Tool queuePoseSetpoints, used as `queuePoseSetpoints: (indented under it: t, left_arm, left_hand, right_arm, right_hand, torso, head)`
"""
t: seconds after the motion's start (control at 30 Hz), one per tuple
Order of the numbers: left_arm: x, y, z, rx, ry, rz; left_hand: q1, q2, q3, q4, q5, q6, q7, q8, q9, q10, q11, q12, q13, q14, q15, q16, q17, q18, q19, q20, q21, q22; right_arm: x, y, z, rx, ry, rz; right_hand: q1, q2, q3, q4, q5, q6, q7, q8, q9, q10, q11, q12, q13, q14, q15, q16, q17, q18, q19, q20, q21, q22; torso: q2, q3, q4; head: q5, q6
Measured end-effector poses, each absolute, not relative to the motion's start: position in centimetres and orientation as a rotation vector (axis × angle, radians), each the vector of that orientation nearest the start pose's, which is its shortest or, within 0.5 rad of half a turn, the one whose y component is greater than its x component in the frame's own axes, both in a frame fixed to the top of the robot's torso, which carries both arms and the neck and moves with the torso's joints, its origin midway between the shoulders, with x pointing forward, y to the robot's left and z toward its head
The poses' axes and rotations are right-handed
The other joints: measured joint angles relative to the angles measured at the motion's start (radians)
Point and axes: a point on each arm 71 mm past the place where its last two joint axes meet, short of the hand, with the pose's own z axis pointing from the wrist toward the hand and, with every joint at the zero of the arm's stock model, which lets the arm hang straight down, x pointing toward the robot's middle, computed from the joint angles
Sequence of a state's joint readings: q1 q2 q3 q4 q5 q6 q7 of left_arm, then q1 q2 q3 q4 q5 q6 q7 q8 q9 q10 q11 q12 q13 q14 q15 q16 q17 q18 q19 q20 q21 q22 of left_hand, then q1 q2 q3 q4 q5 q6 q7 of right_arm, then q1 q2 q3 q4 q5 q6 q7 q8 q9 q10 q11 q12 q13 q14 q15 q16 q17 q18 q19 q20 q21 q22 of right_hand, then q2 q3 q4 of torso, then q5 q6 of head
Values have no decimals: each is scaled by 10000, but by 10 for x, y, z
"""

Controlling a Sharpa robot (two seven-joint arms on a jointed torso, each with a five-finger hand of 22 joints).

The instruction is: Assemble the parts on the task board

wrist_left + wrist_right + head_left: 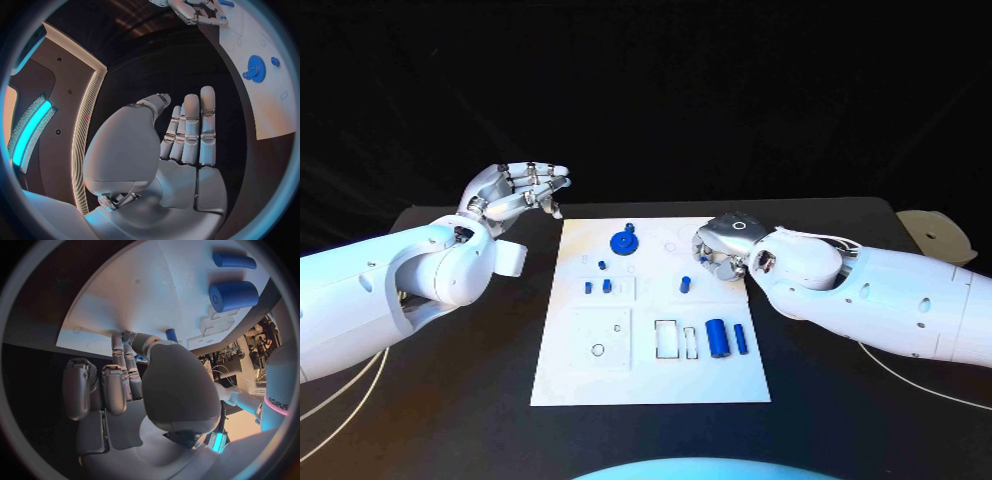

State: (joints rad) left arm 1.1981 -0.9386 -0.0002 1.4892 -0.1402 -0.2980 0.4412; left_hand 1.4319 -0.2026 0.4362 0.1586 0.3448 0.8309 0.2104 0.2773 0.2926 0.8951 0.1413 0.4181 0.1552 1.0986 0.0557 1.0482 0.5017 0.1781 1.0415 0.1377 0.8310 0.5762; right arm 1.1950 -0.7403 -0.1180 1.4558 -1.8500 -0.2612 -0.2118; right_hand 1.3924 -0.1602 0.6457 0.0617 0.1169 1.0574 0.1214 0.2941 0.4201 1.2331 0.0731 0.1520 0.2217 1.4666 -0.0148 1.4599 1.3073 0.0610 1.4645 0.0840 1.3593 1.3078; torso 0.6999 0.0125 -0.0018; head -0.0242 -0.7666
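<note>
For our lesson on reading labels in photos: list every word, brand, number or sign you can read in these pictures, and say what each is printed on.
"sharpa": dark lettering, running sideways, on the white robot arm in the right wrist view.
White rectangular task board: faint outlines, no lettering that can be read.
Blue plastic gear and large blue cylinder: no markings visible.
Nothing else readable.

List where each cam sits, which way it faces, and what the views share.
Head view: on the robot's head, looking down at the task board; both white arms, left robot hand and right robot hand show.
Left wrist view: behind the open left robot hand, board off to the side.
Right wrist view: behind the right robot hand, facing the board.
Shared: blue gear; two blue cylinders.
</note>
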Motion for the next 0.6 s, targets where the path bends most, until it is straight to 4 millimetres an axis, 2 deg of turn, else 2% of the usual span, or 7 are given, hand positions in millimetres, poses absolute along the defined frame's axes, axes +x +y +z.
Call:
queuePoseSetpoints:
  t: [0.2,0.27,0.6]
  left_arm:
    - [497,267,-160,-9582,13274,-14541]
    - [497,267,-160,-9598,13296,-14531]
    - [497,267,-161,-9680,13410,-14475]
  left_hand:
    - [0,0,28,-28,0,-94,-16,0,-25,-177,70,59,0,-114,43,0,-36,0,0,0,-41,-11]
    - [0,0,56,-56,0,-124,16,0,-25,-213,36,89,0,-125,54,0,-48,-1,0,0,-41,-11]
    - [0,0,84,-84,0,-251,-36,38,-35,-446,124,157,12,-284,72,0,-81,0,-70,70,-79,-21]
  right_arm:
    - [483,-166,-218,-5303,16211,3845]
    - [483,-166,-218,-5284,16187,3819]
    - [479,-167,-218,-5157,16052,3842]
  right_hand:
    - [-213,79,-54,-86,-269,-3,-2,97,95,19,17,-110,-38,-34,-34,-1,-1,0,0,0,0,-1]
    - [-322,46,-42,-98,-344,-4,-3,105,106,113,-67,-167,-62,-35,-34,-1,0,0,0,0,0,-1]
    - [-387,6,-42,-99,-383,-39,-36,111,177,179,-107,-193,-62,1,-71,-2,8,1,0,1,116,-3]
  torso:
    - [7,2,0]
    - [8,3,0]
    - [7,9,-2]
  head:
    - [8,-21]
    - [9,-26]
    - [14,-53]
